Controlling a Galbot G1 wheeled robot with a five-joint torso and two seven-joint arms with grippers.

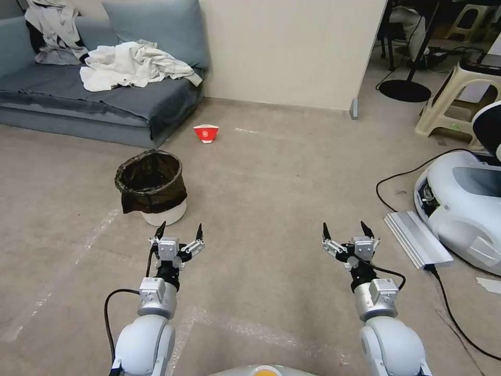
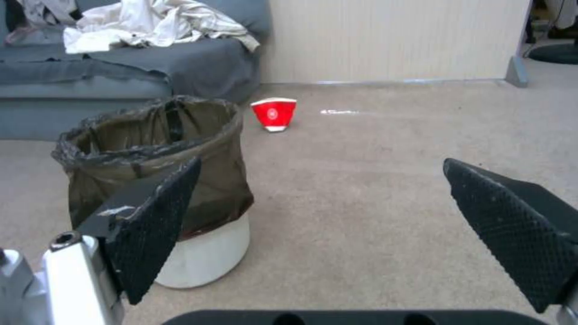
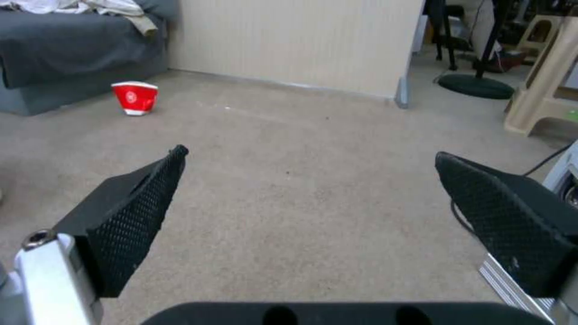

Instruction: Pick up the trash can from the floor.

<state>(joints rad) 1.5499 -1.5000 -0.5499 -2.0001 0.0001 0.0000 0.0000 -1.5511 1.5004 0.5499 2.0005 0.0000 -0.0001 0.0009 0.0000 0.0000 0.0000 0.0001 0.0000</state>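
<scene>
1. We see the trash can (image 1: 151, 188) upright on the floor (image 1: 271, 172), near the sofa (image 1: 99, 99), dark bag folded over its rim.
2. Our left gripper (image 1: 180, 230) hovers just short of the can, fingers spread wide, holding nothing.
3. Our right gripper (image 1: 344, 231) hangs well apart to the right, equally wide, empty.
4. A red bowl (image 1: 206, 133) sits beyond the can.

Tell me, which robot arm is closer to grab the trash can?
Probably the left. The left gripper hangs open just short of the trash can, which stands upright on the floor. The right gripper, also open, is far off to the side over bare carpet.
</scene>
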